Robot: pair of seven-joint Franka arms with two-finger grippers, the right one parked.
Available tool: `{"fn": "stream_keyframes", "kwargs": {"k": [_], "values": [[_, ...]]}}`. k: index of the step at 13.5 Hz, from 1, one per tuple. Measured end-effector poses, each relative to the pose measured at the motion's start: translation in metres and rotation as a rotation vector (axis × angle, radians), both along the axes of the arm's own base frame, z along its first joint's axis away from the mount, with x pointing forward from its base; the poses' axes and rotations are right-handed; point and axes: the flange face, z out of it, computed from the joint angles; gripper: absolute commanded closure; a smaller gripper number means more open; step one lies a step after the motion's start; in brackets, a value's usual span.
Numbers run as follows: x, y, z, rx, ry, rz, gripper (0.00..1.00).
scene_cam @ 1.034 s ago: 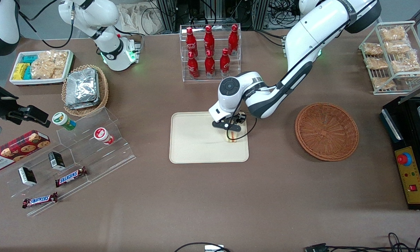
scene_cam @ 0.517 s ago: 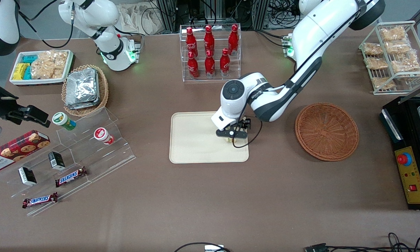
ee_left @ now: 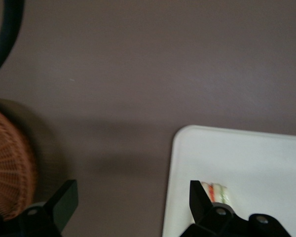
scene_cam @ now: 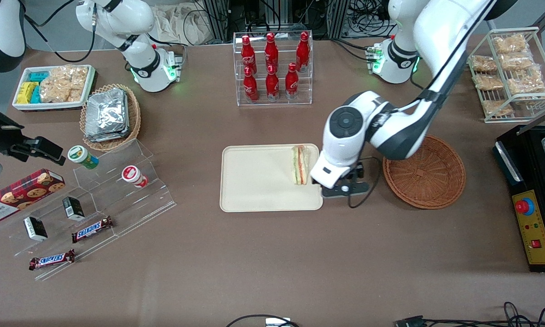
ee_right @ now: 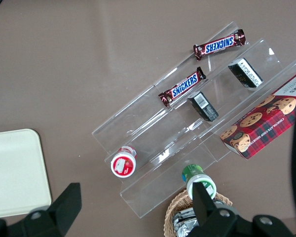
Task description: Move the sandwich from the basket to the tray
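One tray [scene_cam: 254, 181] carries one sandwich [scene_cam: 300, 164] at its edge nearest the single basket [scene_cam: 424, 170]. The gripper [scene_cam: 345, 190] hovers between tray and basket over the tabletop [scene_cam: 272, 254], released, holding nothing; only the wrist view shows its spread fingers [ee_left: 64, 200]

Sandwich [scene_cam: 300, 164] on tray [scene_cam: 254, 181]
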Motion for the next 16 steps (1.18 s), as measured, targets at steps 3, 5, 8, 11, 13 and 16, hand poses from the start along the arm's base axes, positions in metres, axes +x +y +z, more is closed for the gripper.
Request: {"fn": "stream_keyframes", "kwargs": {"k": [3,5,8,11,13,16], "values": [[0.019,0.04,0.045,-0.035,-0.01,0.115,0.0],[0.027,0.06,0.07,-0.021,0.004,0.15,0.0],[0.037,0.087,0.093,-0.048,0.04,0.144,0.0],[0.04,0.125,0.119,-0.082,0.08,0.098,0.0],[0.036,0.163,0.143,-0.108,0.111,0.065,0.0],[0.018,0.221,0.184,-0.12,0.153,-0.007,0.0]]}}
